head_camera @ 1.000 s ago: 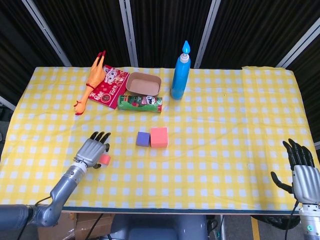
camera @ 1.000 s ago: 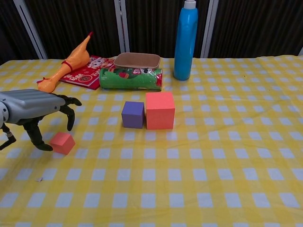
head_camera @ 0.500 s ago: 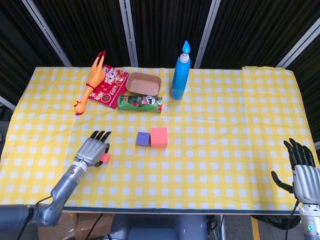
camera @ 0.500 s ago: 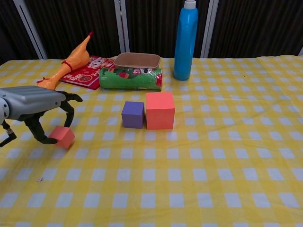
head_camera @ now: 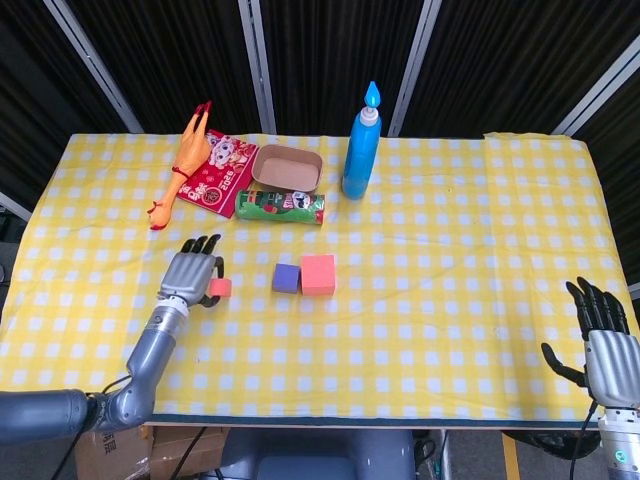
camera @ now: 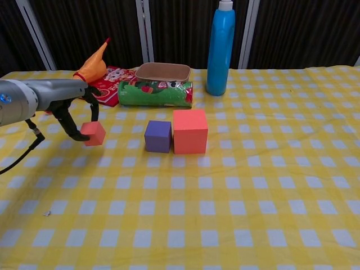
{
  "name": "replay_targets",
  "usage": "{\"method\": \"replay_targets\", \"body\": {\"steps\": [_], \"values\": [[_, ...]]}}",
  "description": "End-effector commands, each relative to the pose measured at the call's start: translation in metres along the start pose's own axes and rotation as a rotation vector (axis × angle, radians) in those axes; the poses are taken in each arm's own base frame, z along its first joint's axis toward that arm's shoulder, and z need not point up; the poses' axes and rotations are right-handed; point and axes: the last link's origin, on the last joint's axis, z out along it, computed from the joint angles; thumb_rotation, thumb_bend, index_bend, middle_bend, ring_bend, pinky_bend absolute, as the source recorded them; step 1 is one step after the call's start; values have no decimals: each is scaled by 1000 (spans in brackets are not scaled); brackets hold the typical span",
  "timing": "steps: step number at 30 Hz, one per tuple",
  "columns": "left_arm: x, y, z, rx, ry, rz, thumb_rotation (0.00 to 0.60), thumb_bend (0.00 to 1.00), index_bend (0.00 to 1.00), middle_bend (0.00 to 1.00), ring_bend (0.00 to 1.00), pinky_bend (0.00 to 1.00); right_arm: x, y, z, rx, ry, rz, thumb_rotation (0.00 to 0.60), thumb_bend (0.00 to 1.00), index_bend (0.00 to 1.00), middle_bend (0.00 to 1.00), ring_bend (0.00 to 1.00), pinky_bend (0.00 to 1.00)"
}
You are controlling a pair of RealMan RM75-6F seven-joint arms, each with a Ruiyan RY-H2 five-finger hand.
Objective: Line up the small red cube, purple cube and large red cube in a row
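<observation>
1. The left hand is reaching in over the left part of the table, pinching the small red cube between thumb and fingers; whether the cube is touching the cloth cannot be told.
2. The right hand is sitting at the table's near right corner with its fingers spread, holding nothing.
3. Three cubes are showing in all: the held one, one purple cube and one large red cube. The purple and large red cubes are standing side by side, touching or nearly so, around the middle of the table, with the small red cube near the purple one's left but apart from it.
4. One shallow brown tray is sitting toward the far edge; nothing is showing inside it.
5. One green snack can is lying on its side just in front of the tray.
6. One blue bottle is standing upright to the tray's right.
7. One rubber chicken is lying near the far left corner beside one red packet.
8. The yellow checked cloth is covering the whole table.
</observation>
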Motion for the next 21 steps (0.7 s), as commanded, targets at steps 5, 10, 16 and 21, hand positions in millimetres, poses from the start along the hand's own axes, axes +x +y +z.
{"method": "replay_targets", "body": {"steps": [5,10,16,21], "values": [[5,44,26,5,22,24,600,349,501,0,0,66,1,0,0,0,-2,7,600,367,0,0,0,36],[2,52,30,21,7,39,600,348,501,0,0,67,2,1,0,-1,-1,14,600,367,0,0,0,36],[0,55,35,34,4,45,600,349,501,0,0,66,2,1,0,0,-1,18,600,368,0,0,0,36],[-1,57,38,35,5,51,600,349,494,0,0,66,2,1,1,3,-1,19,600,367,0,0,0,36]]}}
